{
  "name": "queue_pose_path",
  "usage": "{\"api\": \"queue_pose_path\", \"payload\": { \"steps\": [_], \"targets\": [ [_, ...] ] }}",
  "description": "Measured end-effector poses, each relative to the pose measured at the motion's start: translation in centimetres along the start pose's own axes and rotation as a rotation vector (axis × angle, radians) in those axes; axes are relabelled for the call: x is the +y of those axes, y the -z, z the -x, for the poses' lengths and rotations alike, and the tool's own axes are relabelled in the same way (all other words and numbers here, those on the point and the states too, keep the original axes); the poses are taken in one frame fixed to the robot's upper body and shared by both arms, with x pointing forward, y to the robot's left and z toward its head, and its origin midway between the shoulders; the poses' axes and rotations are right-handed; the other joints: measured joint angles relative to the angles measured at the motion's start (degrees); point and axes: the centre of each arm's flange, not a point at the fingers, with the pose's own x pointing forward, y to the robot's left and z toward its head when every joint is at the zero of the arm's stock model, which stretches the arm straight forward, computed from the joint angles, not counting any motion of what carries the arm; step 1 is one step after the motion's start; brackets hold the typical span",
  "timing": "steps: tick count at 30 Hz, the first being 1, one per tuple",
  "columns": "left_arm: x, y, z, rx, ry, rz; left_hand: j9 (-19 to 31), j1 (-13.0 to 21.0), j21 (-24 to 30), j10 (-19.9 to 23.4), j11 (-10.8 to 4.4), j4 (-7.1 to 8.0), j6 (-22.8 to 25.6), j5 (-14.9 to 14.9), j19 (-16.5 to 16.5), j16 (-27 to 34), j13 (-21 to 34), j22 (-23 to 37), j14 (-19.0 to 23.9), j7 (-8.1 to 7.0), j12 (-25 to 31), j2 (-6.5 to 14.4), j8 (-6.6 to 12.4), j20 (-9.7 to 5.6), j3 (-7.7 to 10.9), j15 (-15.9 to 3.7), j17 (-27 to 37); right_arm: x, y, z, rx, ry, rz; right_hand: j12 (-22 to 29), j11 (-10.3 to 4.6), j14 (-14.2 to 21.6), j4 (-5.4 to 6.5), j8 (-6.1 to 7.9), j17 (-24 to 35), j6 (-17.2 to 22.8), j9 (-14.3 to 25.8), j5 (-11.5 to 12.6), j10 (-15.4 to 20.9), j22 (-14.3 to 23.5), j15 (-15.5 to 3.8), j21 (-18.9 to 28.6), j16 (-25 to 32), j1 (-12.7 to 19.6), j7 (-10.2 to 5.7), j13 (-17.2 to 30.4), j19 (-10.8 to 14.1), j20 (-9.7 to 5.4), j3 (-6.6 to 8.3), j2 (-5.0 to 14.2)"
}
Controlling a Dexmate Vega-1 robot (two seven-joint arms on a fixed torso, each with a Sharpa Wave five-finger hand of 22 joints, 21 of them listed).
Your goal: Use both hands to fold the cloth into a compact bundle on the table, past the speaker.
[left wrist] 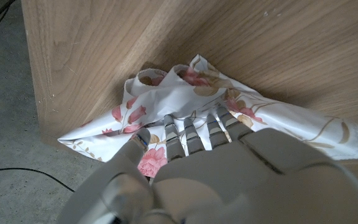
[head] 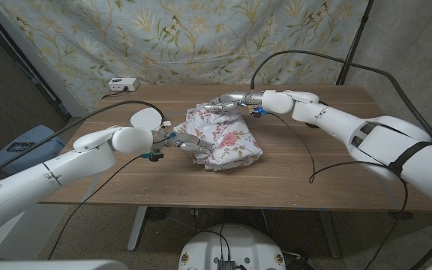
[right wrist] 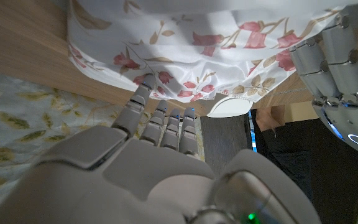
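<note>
Your floral cloth (head: 223, 136) lies bunched between your two hands on the surface (head: 336, 169), already gathered into a rough heap but still loose at the edges. Your left hand (head: 186, 144) has its fingers (left wrist: 191, 134) pressed into the near edge of the cloth, bearing on the fabric rather than plainly pinching it, so I cannot tell whether it truly has a hold. Your right hand (head: 227, 103) sits at the far edge with its fingertips (right wrist: 166, 115) just above the fabric, fingers extended and nothing clearly clasped. The white round speaker (head: 146, 118) stands just beyond your left hand's outer side. To tighten the bundle, I would pin with the left hand, draw the far edge over toward it with the right, and keep the loose corner ahead of your left fingers from trailing out.
</note>
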Motion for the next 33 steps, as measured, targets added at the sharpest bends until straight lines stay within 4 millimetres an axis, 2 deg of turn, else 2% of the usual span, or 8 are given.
{"api": "queue_pose_path", "payload": {
  "steps": [2, 11, 12, 15, 21, 28, 29, 33],
  "targets": [
    [0.0, 0.0, 0.0, 0.0, 0.0, -0.001, 0.0, 0.0, 0.0, 0.0, 0.0, 0.0, 0.0, 0.0, 0.0, 0.0, 0.0, 0.0, 0.0, 0.0, 0.0, 0.0, 0.0, 0.0, 0.0, 0.0, 0.0, 0.4, 0.3, -0.1, 0.009, -0.007, -0.008, 0.0, 0.0, 0.01, 0.09, 0.0, 0.0, 0.0, 0.0, 0.21, 0.0, 0.0, 0.01, 0.0, 0.0, 0.0, 0.0, 0.0, -0.22, -0.22, -0.39, 0.0],
    [0.0, 0.1, 0.0, 0.008, -0.002, -0.001, 0.0, 0.0, 0.0, 0.32, -0.32, 0.0, 0.31, 0.0, 0.0, 0.0, 0.0, -0.01, 0.02, -0.3, 0.0, 0.0, 0.0, 0.0, 0.0, 0.03, 0.0, 2.6, 1.6, -0.4, 0.058, -0.055, -0.04, 0.0, 0.0, -0.2, 0.09, 0.24, -0.53, 0.0, 0.0, 0.21, 0.0, -0.17, -0.2, -0.01, 0.11, -0.97, 0.01, -0.27, -0.71, -1.02, -0.38, -0.38],
    [0.2, -0.3, 0.2, 0.002, -0.007, -0.008, 0.0, 0.0, 0.0, 0.32, -0.32, 0.0, 0.31, 0.0, 0.0, 0.0, 0.01, -0.01, 0.15, -0.3, 0.0, 0.0, 0.0, 0.0, 0.0, 0.16, 0.0, 2.0, 1.1, -0.5, 0.029, 0.002, -0.052, 0.0, 0.0, -0.42, 0.09, 0.24, -0.53, 0.0, 0.0, 0.21, 0.0, -0.17, -0.42, -0.01, 0.23, -0.97, 0.0, -0.27, -0.8, -1.26, -0.38, -0.38],
    [0.3, -0.2, 0.2, 0.01, -0.011, -0.004, 0.0, 0.0, 0.0, 0.32, -0.32, 0.0, 0.31, 0.0, 0.0, 0.0, 0.01, -0.01, 0.22, -0.3, 0.0, 0.0, 0.0, 0.0, 0.0, 0.22, 0.0, 3.0, 1.3, -0.7, 0.046, -0.022, -0.06, 0.26, 0.31, -0.37, 0.09, 0.23, -0.52, 0.0, 0.01, 0.21, 0.32, -0.26, -0.64, -0.2, 0.23, -1.16, 0.01, -0.27, -0.8, -1.26, -0.38, -0.36],
    [0.4, -0.4, 0.5, 0.013, -0.018, -0.009, 0.0, 0.0, 0.0, 0.53, -0.11, 0.0, 0.31, 0.0, 0.0, 0.0, 0.01, -0.01, 0.21, -0.3, 0.0, 0.0, 0.0, -0.01, 0.0, 0.22, 0.01, 3.4, 1.7, -1.1, 0.076, 0.001, -0.092, 0.47, 0.44, -0.28, -0.23, 0.23, -0.82, 0.01, 0.01, 0.55, 0.8, -0.27, -0.72, 0.02, 0.49, -1.43, 0.01, -0.53, -0.51, -1.99, -0.7, -0.38],
    [0.4, -0.5, 0.6, 0.015, -0.024, -0.01, 0.0, -0.02, 0.0, 0.53, -0.11, 0.0, 0.31, 0.0, 0.0, 0.0, 0.01, -0.01, 0.21, -0.3, 0.0, -0.02, 0.0, -0.01, 0.0, 0.22, 0.01, 4.9, 1.5, -1.5, 0.085, -0.039, -0.089, 0.68, 0.99, 0.26, -0.23, 0.46, -1.34, 0.01, 0.01, 0.75, 1.43, -0.17, -1.25, 0.25, 0.78, -1.73, 0.01, -0.53, 0.01, -2.7, -0.7, -0.68],
    [0.4, -0.5, 0.6, 0.016, -0.025, -0.01, 0.0, -0.21, 0.0, 0.53, -0.11, 0.0, 0.31, 0.0, 0.0, 0.0, 0.01, -0.01, 0.21, -0.3, 0.0, -0.21, 0.0, -0.01, 0.0, 0.22, 0.01, 4.8, 2.4, -1.4, 0.136, -0.017, -0.122, 0.68, 1.01, 0.41, -0.25, 0.46, -1.36, 0.01, 0.01, 0.75, 1.45, -0.13, -1.41, 0.25, 0.89, -1.73, 0.01, -0.53, 0.01, -2.7, -0.69, -0.68],
    [0.5, -0.5, 0.6, 0.015, -0.026, -0.011, 0.01, -0.23, 0.0, 0.53, -0.11, 0.0, 0.31, 0.0, -0.01, 0.0, 0.01, -0.01, 0.21, -0.3, 0.0, -0.23, 0.0, -0.01, 0.0, 0.22, 0.01, 5.2, 2.7, -1.5, 0.158, -0.022, -0.135, 0.68, 1.02, 0.44, -0.4, 0.46, -1.6, 0.01, 0.01, 0.75, 1.46, -0.08, -1.44, 0.25, 0.89, -1.73, 0.01, -0.53, 0.01, -2.71, -0.53, -0.68]
  ]
}}
